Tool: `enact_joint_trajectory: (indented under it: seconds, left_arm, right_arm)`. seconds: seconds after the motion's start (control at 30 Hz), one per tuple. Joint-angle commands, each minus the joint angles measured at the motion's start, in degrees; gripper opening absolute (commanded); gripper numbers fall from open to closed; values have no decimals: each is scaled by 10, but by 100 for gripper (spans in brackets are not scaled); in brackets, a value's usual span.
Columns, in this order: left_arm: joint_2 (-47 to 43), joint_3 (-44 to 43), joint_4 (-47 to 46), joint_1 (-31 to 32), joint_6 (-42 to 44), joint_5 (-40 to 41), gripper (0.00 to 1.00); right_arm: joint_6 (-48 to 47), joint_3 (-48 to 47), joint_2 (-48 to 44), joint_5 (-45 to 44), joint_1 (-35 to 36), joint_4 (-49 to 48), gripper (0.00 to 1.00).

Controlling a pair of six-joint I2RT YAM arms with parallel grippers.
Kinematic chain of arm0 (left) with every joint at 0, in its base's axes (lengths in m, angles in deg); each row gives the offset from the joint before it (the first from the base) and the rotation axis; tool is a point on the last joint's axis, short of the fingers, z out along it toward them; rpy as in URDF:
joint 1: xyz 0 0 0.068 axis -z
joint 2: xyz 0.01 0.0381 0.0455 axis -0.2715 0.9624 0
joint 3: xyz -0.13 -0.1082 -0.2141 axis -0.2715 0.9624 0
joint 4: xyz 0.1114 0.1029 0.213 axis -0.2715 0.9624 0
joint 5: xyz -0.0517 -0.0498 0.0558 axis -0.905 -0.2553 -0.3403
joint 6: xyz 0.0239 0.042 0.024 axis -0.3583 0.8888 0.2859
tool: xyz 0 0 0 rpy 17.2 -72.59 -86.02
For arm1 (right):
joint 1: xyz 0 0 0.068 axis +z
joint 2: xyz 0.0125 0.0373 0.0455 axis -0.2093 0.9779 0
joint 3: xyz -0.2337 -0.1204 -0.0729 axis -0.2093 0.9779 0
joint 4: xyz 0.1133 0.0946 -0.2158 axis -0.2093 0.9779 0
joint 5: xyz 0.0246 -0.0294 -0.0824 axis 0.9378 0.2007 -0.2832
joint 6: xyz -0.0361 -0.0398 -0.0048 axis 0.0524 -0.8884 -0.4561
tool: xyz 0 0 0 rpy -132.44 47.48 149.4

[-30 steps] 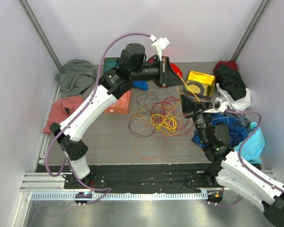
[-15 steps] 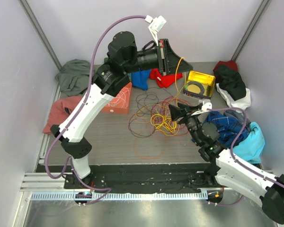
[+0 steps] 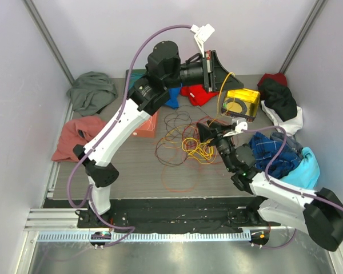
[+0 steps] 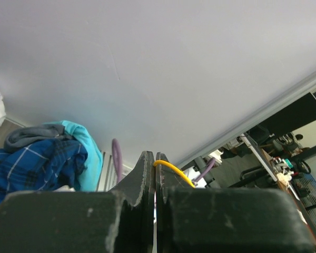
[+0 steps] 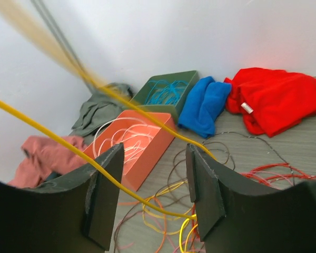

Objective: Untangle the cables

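The cables (image 3: 186, 142) lie in a loose tangle of yellow, orange, red and dark brown loops in the middle of the table. My left gripper (image 3: 220, 71) is raised high at the back and is shut on a yellow cable (image 3: 219, 98), which hangs down to the tangle. In the left wrist view that gripper (image 4: 155, 158) is closed, with the yellow cable (image 4: 174, 169) pinched at the tips. My right gripper (image 3: 204, 132) hovers at the tangle's right edge. In the right wrist view it (image 5: 155, 153) is open, and the taut yellow cable (image 5: 58, 139) runs across between its fingers.
An orange box (image 3: 146, 123) with white cable and a green box (image 5: 166, 92) with blue cable stand at the back left. A yellow box (image 3: 243, 101) stands at the back right. Red (image 3: 197, 94), blue (image 3: 171, 100), grey (image 3: 91, 91) and pink (image 3: 80, 134) cloths and a blue pile (image 3: 286, 157) ring the table.
My left gripper has risen and swung right, pulling the yellow cable up. My right gripper has moved left from the yellow box to the tangle's edge.
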Motion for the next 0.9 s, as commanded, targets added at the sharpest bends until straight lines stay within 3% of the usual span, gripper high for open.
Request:
enact_joint_trajectory:
  seconds: [0.0,0.1,0.2,0.33,0.37,0.4,0.53,0.57,0.87]
  left_arm:
    - [-25,12,-48,26,-14,-31,0]
    - [-37,38,-57,27,-24,-35,0]
    - [-53,61,-56,26,-18,-37,0]
    - [-66,69,-27,27,13,-24,0]
    - [-69,68,-19,26,32,-10,0]
    - [-69,67,-12,24,40,-4,0]
    - [-61,56,11,17,62,37,0]
    - [-55,45,24,12,69,44,0]
    - [-24,4,60,4,106,131,0]
  right_arm:
    - [-33,-21,67,-74,0,-153,56]
    - [-26,-28,115,-101,1,-226,50]
    - [-30,-30,127,-131,0,-234,44]
    - [-45,-30,97,-125,0,-188,18]
    - [-43,-27,76,-113,1,-176,17]
    - [-41,-27,66,-79,0,-145,17]
    - [2,-29,12,-32,10,-59,48]
    - [3,-23,1,-34,15,-48,50]
    - [-6,-17,-123,-57,29,92,56]
